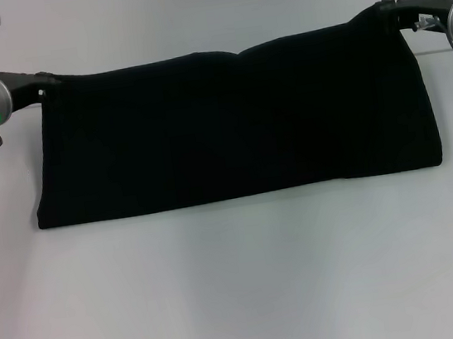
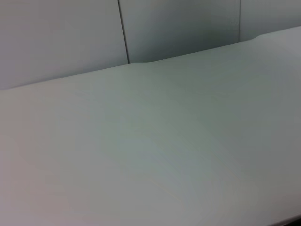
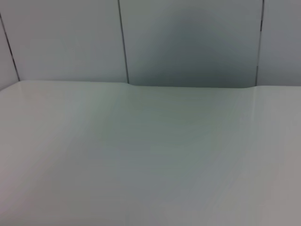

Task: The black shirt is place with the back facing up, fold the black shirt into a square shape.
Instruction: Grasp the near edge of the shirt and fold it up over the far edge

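The black shirt point(image 1: 229, 127) is stretched into a wide band across the head view. Its top edge sags slightly in the middle and its lower edge lies on the white table point(image 1: 244, 301). My left gripper point(image 1: 42, 83) is shut on the shirt's upper left corner. My right gripper point(image 1: 387, 12) is shut on the upper right corner, a little higher in that view. No print shows on the side facing me. Neither wrist view shows the shirt or any fingers.
Bare white table surface point(image 2: 150, 160) fills both wrist views, with grey wall panels point(image 3: 188, 42) standing behind the table's far edge. In the head view, white table runs from the shirt's lower edge to the near side.
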Action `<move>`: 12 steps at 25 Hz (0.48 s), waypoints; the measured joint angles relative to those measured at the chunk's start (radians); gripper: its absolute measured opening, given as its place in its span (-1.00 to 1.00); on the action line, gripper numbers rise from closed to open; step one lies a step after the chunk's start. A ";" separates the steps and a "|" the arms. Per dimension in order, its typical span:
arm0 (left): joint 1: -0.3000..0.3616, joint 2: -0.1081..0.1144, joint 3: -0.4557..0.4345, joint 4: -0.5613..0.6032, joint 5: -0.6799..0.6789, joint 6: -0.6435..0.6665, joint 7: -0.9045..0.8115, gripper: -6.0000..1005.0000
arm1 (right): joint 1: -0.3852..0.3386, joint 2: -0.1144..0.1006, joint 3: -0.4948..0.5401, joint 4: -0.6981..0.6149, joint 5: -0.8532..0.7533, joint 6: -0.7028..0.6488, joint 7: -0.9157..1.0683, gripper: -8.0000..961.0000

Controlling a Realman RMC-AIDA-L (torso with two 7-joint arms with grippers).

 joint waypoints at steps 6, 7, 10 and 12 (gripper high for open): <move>-0.003 0.000 0.000 -0.006 -0.007 -0.008 0.001 -0.97 | -0.004 -0.002 -0.001 0.007 0.007 0.001 -0.007 -0.84; -0.004 0.000 0.002 -0.006 -0.007 -0.009 0.001 -0.97 | -0.004 -0.002 -0.001 0.008 0.007 0.001 -0.007 -0.84; -0.005 0.000 0.012 -0.007 -0.008 -0.009 0.002 -0.97 | -0.004 -0.002 -0.001 0.008 0.007 0.002 -0.007 -0.83; -0.007 -0.003 0.027 -0.008 -0.008 -0.010 0.000 -0.97 | -0.003 -0.001 0.003 0.008 0.008 0.002 -0.003 -0.83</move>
